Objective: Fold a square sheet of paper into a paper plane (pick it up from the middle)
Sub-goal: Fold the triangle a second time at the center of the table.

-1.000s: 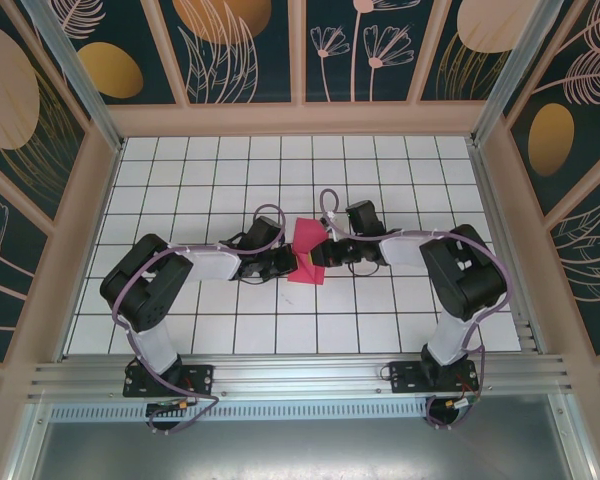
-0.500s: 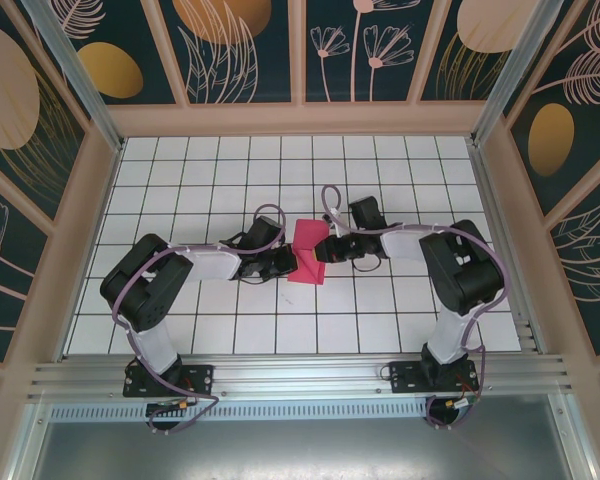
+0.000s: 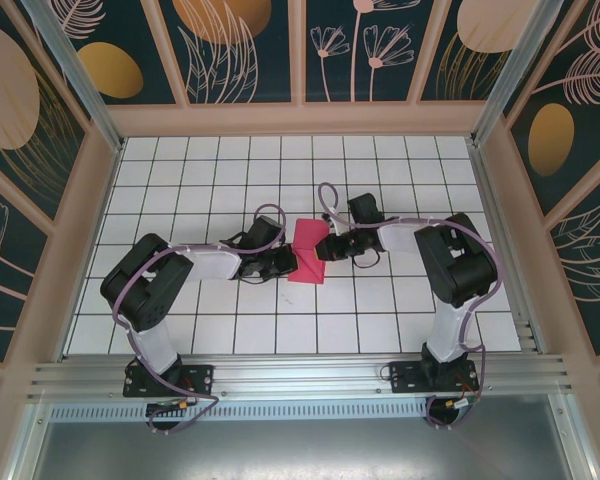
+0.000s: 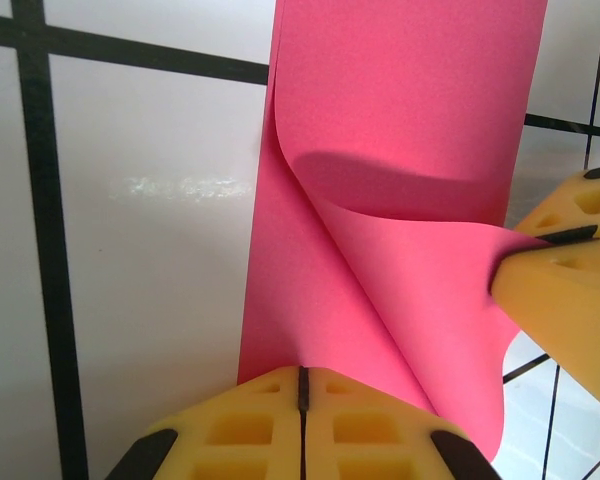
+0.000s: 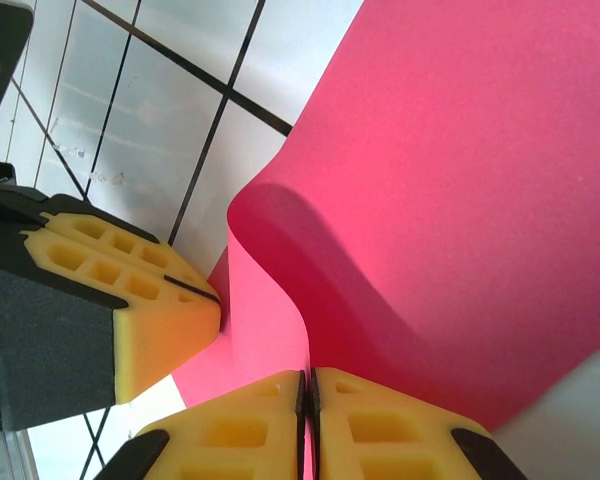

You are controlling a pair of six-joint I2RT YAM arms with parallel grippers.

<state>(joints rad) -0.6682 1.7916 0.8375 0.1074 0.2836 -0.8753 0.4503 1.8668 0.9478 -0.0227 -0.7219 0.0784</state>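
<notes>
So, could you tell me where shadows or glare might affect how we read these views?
Left wrist: a glare smear on the table, and a soft shadow under the curl of the paper. Right wrist: a similar shadow under the curl. Top external: even light, sharp.

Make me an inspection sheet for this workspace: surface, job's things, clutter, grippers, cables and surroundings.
Surface: white grid-tiled table, with faint scuffs on the tiles near the paper.
Job's things: magenta paper at mid-table, partly folded, with one flap curled up off the flat layer. It is not yet a plane.
Clutter: nothing seen.
Grippers: left gripper is shut on the paper's near-left edge. Right gripper is part open at the raised flap. The two tips sit close together.
Cables: purple cables loop over both wrists. The right one arcs near the paper's far corner.
Surroundings: floral panels in wood frames on three sides, metal rail at the near edge.
</notes>
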